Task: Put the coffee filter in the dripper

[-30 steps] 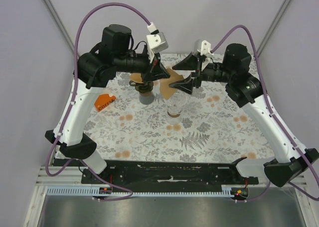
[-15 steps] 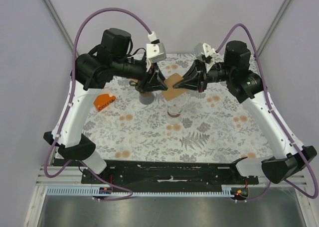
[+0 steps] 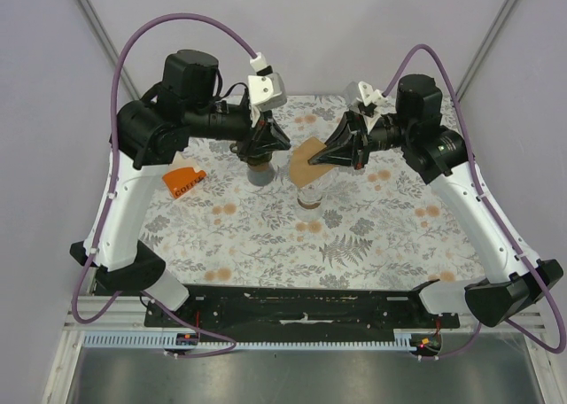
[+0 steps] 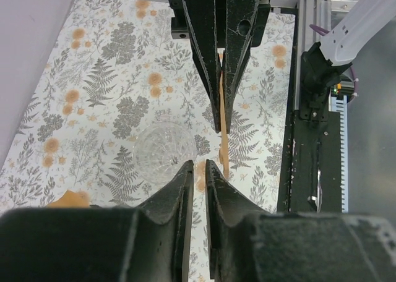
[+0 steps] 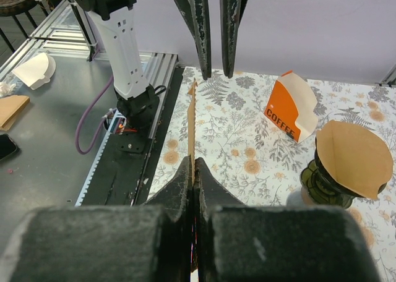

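The right gripper [image 3: 317,159] pinches a flat, folded brown coffee filter [image 3: 303,172] in mid-air over the far half of the floral tablecloth [image 3: 372,236], its jaws closed tight on the paper's right-hand part. The filter hangs above the glass dripper [image 3: 311,194], which stands upright near the middle of the cloth and looks empty in the left wrist view. Whether the paper is squarely over the glass or a little to one side cannot be told. Both wrist cameras see the sheet edge-on as a thin brown line. Its long axis runs left to right, along the line between the two arms.

The left gripper [image 3: 283,143] hovers just left of the filter's free edge, jaws narrowly parted, holding nothing and clear of the paper. Beneath it sits a dark stand [image 3: 257,168] capped with another brown filter [image 5: 356,158]. An orange filter box [image 3: 184,182] lies farther left.

The filter is not yet in the dripper. The dripper lies below the holding gripper, so the right arm seems best placed for a short descent. The folded paper will probably need spreading first, a job the nearby left gripper could take.
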{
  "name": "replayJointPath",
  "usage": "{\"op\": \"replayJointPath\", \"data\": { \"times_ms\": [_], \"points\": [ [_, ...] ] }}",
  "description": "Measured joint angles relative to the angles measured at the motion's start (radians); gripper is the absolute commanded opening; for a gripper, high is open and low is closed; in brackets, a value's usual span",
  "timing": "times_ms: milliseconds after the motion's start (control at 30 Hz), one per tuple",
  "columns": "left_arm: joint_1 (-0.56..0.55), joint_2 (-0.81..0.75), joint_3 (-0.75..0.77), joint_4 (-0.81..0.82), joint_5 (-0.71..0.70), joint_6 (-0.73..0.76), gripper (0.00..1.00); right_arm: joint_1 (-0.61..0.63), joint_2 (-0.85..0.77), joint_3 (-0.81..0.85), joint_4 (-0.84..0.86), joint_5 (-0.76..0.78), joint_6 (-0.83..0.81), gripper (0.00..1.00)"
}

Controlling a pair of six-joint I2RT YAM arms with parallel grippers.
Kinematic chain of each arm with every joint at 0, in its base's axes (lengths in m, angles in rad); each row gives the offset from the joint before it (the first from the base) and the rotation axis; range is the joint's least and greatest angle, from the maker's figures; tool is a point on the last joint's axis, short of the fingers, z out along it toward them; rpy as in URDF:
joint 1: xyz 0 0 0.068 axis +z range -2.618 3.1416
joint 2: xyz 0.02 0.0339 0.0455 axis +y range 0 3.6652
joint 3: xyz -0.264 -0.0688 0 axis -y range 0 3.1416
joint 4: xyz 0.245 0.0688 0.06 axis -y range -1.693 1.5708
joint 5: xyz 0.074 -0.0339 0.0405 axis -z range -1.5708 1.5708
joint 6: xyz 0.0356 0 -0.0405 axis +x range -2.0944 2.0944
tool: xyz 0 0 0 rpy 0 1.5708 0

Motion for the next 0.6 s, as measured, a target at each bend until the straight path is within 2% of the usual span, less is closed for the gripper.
{"op": "replayJointPath", "data": {
  "times_ms": [67, 267, 333, 400, 533, 600],
  "points": [
    [0.0, 0.0, 0.0, 0.006, -0.008, 0.0, 0.22, 0.0, 0.0, 0.0, -0.003, 0.0, 0.0, 0.0],
    [0.0, 0.0, -0.001, 0.004, 0.007, 0.006, 0.53, 0.0, 0.0, 0.0, -0.004, 0.002, 0.0, 0.0],
    [0.0, 0.0, -0.001, -0.004, 0.026, 0.015, 0.56, 0.0, 0.0, 0.0, -0.004, 0.002, 0.0, 0.0],
    [0.0, 0.0, -0.001, -0.013, 0.046, 0.018, 0.53, 0.0, 0.0, 0.0, -0.005, 0.003, 0.0, 0.0],
    [0.0, 0.0, -0.015, -0.009, 0.044, 0.014, 0.23, 0.0, 0.0, 0.002, -0.01, 0.002, 0.001, 0.0],
    [0.0, 0.002, -0.024, -0.004, 0.036, 0.013, 0.2, 0.0, 0.0, 0.003, -0.011, 0.002, 0.001, 0.0]
  ]
}}
